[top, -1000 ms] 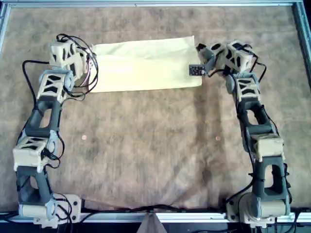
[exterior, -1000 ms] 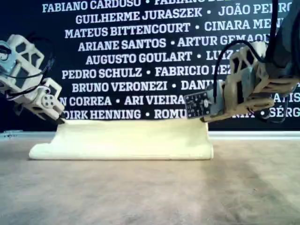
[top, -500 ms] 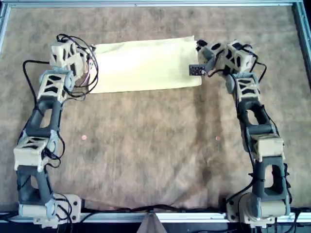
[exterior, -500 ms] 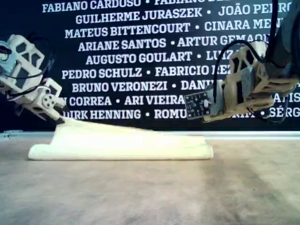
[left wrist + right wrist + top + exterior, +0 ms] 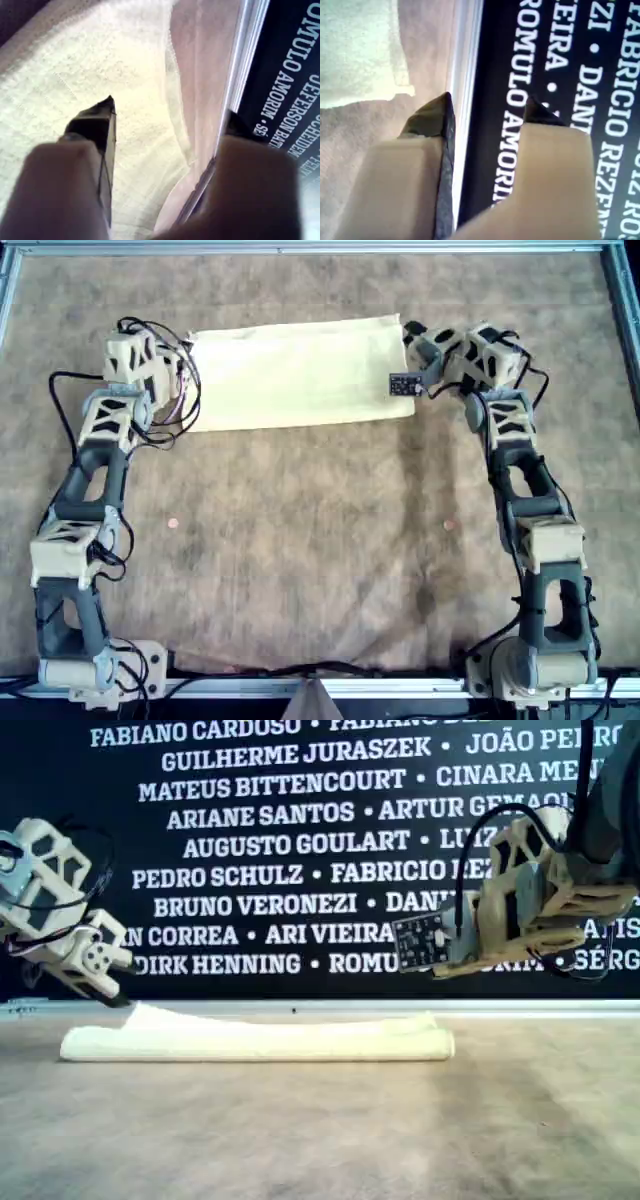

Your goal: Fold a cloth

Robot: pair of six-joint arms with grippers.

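The pale yellow cloth (image 5: 300, 375) lies folded in a long flat band on the brown table covering, toward the far edge; it is seen low and flat in the exterior view (image 5: 260, 1038). My left gripper (image 5: 183, 362) hovers at the cloth's end on the overhead view's left, just above it (image 5: 118, 998). Its wrist view shows the jaws spread (image 5: 170, 114) over the cloth (image 5: 75, 65) with nothing between them. My right gripper (image 5: 411, 337) is raised off the cloth's other end, open (image 5: 489, 102), with the cloth's corner (image 5: 355, 45) below.
Brown mottled table covering (image 5: 320, 540) spans the whole workspace. A metal frame rail (image 5: 300, 248) runs along the far edge, with a black banner of white names (image 5: 300, 850) behind it. Two small pinkish spots (image 5: 173, 524) mark the covering nearer the arm bases.
The cloth's upper layer, held up along its far edge a second ago, has dropped flat. The right gripper let go first, then the left gripper lowered and released its end.
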